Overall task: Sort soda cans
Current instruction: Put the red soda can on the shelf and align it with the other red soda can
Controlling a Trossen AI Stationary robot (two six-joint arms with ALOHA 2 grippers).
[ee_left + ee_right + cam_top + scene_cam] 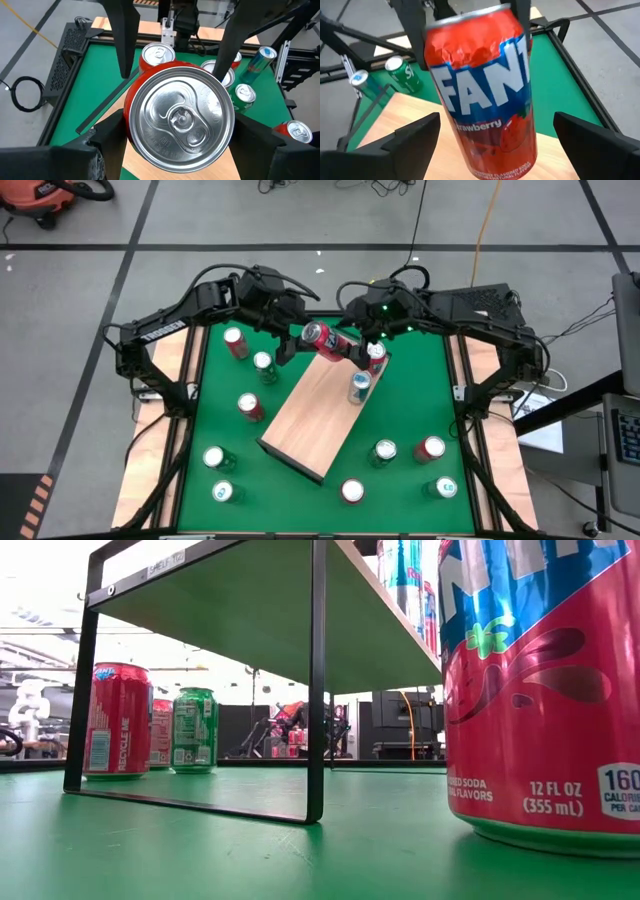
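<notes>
While our left gripper [300, 338] clamps the red can [327, 340] sideways above the wooden board's [310, 412] far end, our right gripper [360, 352] flanks it — jaws wide, gripping nothing — other cans scattered around.

Two matte-black arms, chunky joints, looped black cables, white lettering on left arm [165, 330], tiny green LED.
</notes>
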